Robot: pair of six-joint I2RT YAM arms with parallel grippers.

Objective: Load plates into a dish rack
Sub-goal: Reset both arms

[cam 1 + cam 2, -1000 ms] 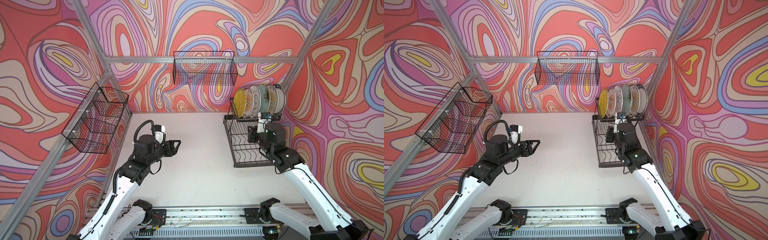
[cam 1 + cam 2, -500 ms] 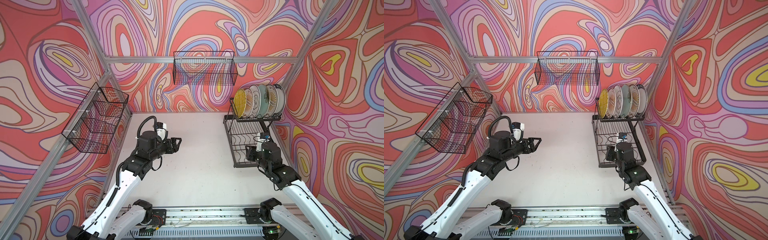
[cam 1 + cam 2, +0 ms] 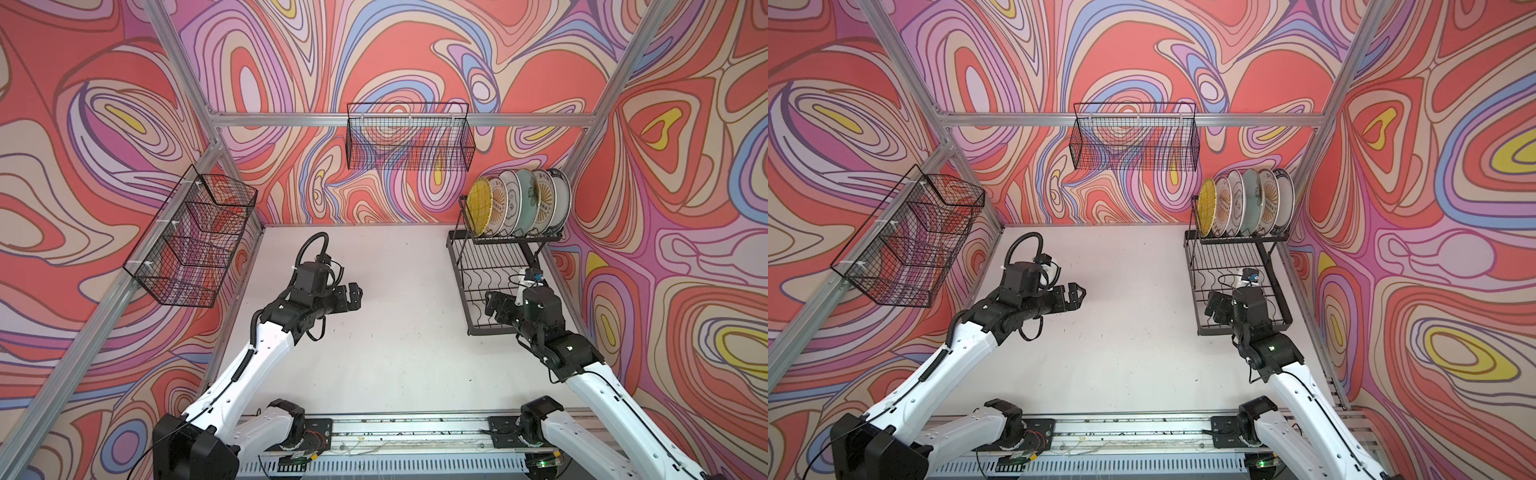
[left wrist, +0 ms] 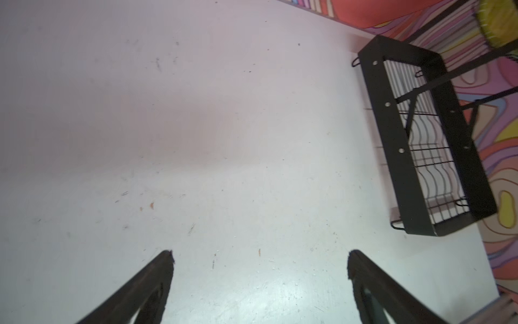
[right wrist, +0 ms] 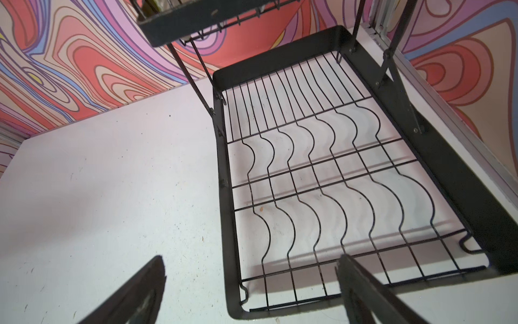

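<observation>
Six round dinner plates [image 3: 519,203] stand on their edges in a neat row on the top shelf of the black two-level wire dish rack [image 3: 490,266]. Both top views show them [image 3: 1246,203]. The yellow striped plate [image 3: 480,206] is at the end of the row nearest the middle of the table. The pale green plate with a flower [image 3: 525,199] is further along. The white plate with a dark rim [image 3: 560,198] is at the end by the side wall. The low shelf of the rack [image 5: 459,179] has wavy wires, and nothing lies on it.

The rack [image 3: 1229,262] sits on the flat white table [image 3: 395,340] in the far right corner, close to the swirly pink and orange walls [image 3: 415,54].

The right gripper [image 3: 496,307] hangs over the near end of the low shelf. Its two black fingers are spread wide apart [image 5: 250,259] and pinch nothing.

The left gripper [image 3: 352,297] hangs over the bare table, well apart from the rack [image 4: 403,134]. Its fingers are spread wide too [image 4: 260,254], with nothing between them.

Two black mesh wire baskets hang on the walls, one on the back wall [image 3: 409,141] and one on the left wall [image 3: 191,241]
</observation>
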